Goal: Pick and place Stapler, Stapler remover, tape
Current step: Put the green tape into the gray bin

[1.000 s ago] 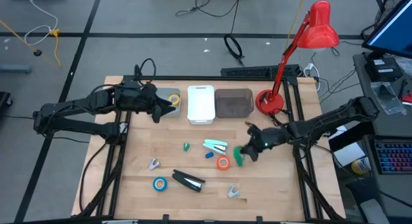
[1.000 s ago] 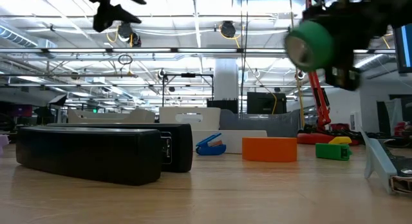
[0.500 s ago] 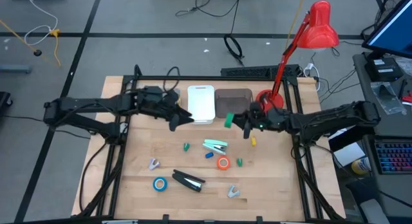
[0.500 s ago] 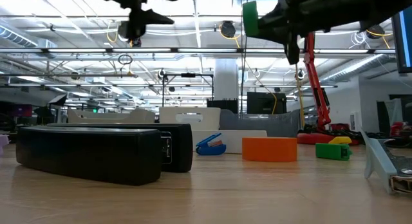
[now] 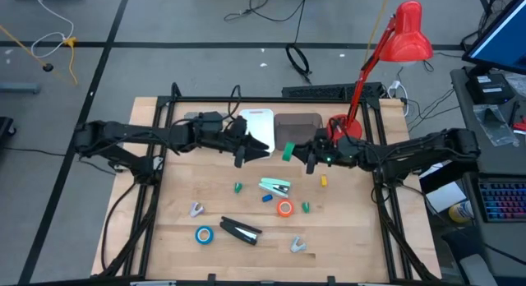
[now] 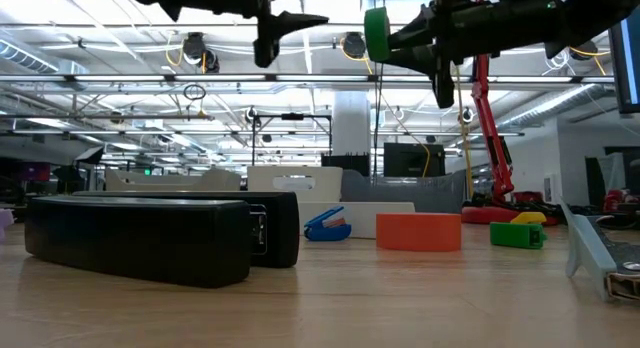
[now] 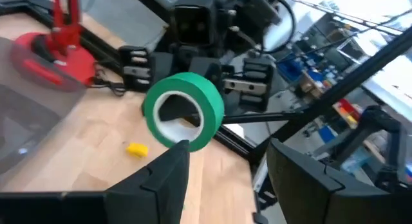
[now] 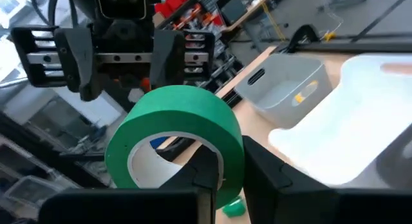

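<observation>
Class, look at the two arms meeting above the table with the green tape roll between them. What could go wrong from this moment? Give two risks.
1. The right claw pinches only the wall of the green tape, high above the table; a slip could drop it among the loose items below, such as the orange tape.
2. The open left claw faces the right one closely near the white bin; if this is a handover, mistimed closing could knock the roll or bump the claws.
</observation>
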